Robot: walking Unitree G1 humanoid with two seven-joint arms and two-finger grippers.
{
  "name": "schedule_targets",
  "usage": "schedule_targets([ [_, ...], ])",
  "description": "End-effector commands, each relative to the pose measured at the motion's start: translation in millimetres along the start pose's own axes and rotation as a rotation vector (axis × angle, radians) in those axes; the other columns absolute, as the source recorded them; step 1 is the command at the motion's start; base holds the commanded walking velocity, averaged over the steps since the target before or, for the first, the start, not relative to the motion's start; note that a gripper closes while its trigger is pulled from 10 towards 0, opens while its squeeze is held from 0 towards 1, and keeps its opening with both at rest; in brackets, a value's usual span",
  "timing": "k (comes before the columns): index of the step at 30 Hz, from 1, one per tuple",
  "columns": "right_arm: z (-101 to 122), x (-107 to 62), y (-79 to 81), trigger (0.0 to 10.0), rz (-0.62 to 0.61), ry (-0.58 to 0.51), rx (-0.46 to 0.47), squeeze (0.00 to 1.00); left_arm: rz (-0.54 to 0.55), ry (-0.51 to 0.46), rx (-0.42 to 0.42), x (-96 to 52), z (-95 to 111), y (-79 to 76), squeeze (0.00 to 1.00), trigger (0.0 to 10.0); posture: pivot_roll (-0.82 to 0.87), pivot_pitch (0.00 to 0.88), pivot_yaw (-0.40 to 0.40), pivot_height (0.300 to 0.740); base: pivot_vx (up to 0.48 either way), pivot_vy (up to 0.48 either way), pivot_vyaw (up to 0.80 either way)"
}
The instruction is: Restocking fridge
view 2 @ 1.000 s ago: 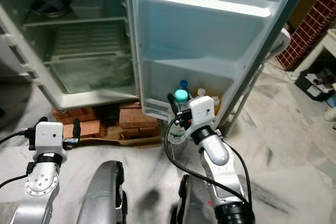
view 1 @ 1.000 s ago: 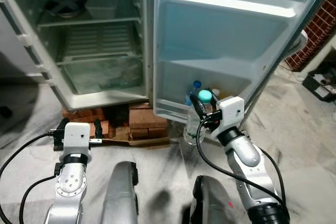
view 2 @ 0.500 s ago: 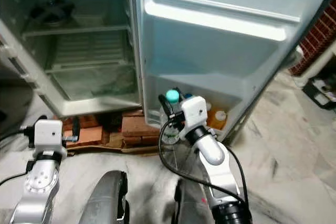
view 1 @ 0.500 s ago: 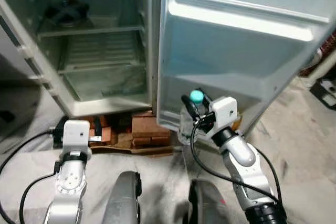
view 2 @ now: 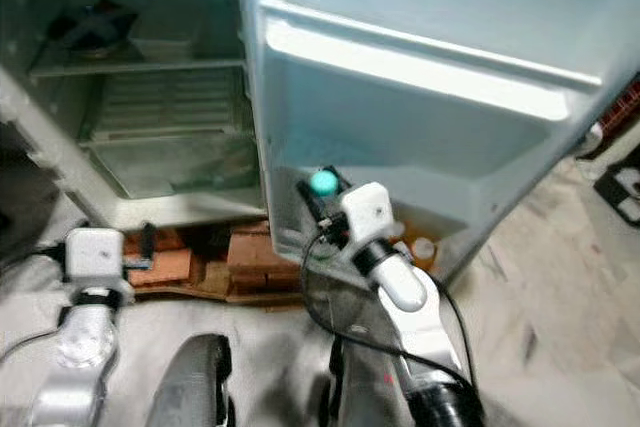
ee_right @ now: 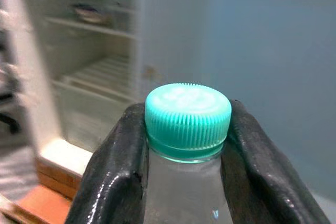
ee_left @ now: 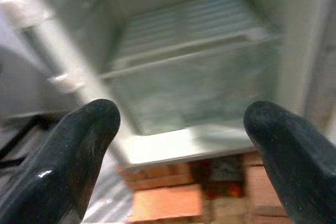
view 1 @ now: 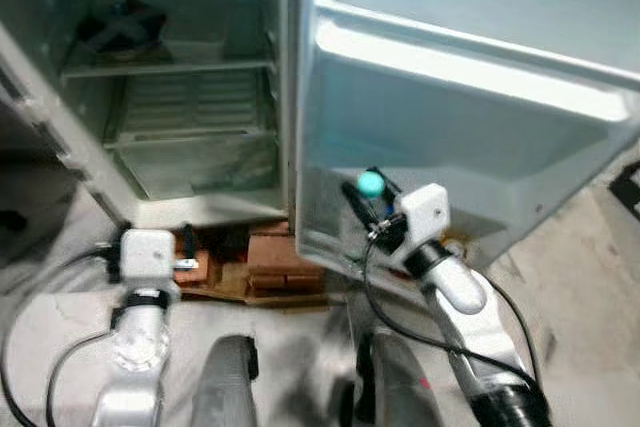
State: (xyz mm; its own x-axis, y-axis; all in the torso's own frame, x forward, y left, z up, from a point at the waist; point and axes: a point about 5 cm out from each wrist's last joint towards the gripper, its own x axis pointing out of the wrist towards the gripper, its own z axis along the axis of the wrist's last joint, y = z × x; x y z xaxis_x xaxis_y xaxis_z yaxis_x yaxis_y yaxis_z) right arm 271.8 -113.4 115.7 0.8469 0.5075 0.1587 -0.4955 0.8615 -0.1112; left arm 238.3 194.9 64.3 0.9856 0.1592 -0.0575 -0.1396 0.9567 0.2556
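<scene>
1. The right end effector (ee_right: 187, 145) is clamped on a clear bottle (ee_right: 185, 192), its two black fingers (ee_right: 113, 171) pressing the neck from either side just under the cap.
2. The bottle stands upright in that grip, its long axis vertical and its teal cap (view 1: 371, 184) pointing up; the body hangs below the end effector.
3. Just beyond the right end effector is the inner face of the open fridge door (view 1: 470, 147), with the door's lowest shelf (view 2: 420, 237) directly ahead of the bottle, where two more capped bottles (view 2: 422, 246) sit.
4. The left end effector (ee_left: 184, 124) has its fingers (ee_left: 79, 145) spread wide apart, holding nothing.
5. Ahead of the left end effector lies the open fridge (view 1: 190, 97) with its wire shelf (ee_left: 178, 30), and below that the bricks (view 1: 275, 252) under the fridge.
6. A dark object (view 1: 120, 22) lies on the fridge's upper shelf, well beyond the left end effector; what it is cannot be told.
</scene>
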Motion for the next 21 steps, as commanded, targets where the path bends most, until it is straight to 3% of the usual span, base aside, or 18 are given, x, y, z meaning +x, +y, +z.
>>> schedule_targets([
  [1,6.9,3.7,0.6,10.0,-0.005,-0.041,0.001,0.0,0.01,-0.002,0.01,-0.4,1.0,6.0,0.0,10.0,0.11,0.12,-0.042,0.626,0.259,0.0,0.0],
  [15,5.8,6.7,0.8,10.0,-0.012,-0.025,0.026,0.0,0.012,0.018,0.013,-0.3,-3.6,7.9,0.0,10.0,0.11,0.119,-0.042,0.626,0.036,0.0,0.0],
  [21,5.1,8.8,5.0,10.0,0.0,-0.025,0.035,0.0,0.009,0.026,0.009,-3.3,-4.4,7.2,0.0,10.0,0.11,0.13,-0.039,0.581,0.0,0.0,0.0],
])
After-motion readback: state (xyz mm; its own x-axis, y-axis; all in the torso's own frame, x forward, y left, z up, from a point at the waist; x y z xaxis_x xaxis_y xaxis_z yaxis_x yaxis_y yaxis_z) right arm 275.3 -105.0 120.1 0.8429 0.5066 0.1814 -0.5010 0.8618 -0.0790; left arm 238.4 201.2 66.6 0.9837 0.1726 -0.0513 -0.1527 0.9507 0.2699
